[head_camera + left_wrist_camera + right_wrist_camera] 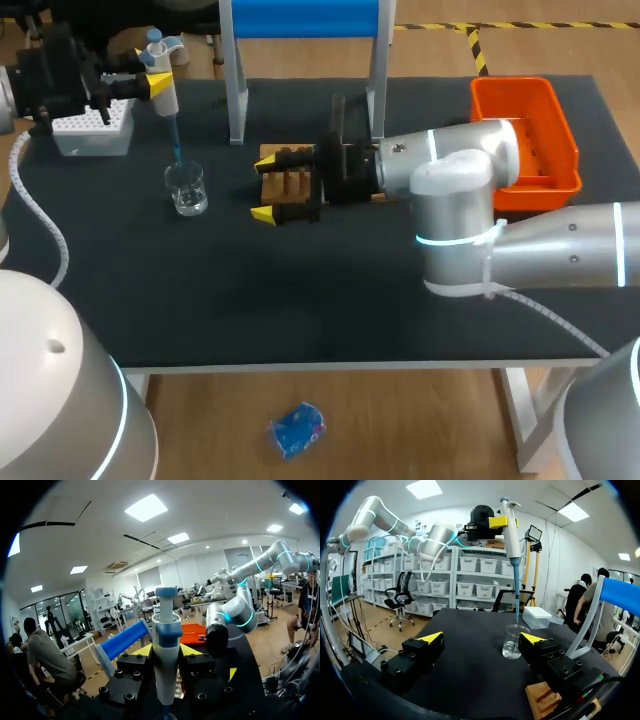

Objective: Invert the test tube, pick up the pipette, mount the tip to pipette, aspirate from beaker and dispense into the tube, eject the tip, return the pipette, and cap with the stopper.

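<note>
Right wrist view, right jaws open, shows the beaker [512, 642] below the pipette [510, 530] that left jaws grip.

Lab, w/ pipette [165, 85], beaker [187, 190], tip box [92, 128]

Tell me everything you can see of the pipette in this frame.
The pipette is white plastic by its look, with a pale blue collar and plunger knob on top and a slim blue tip mounted below. It hangs upright, clamped in the left gripper, over the clear beaker. The tip's end sits just above the beaker's rim, not visibly touching it.
</note>
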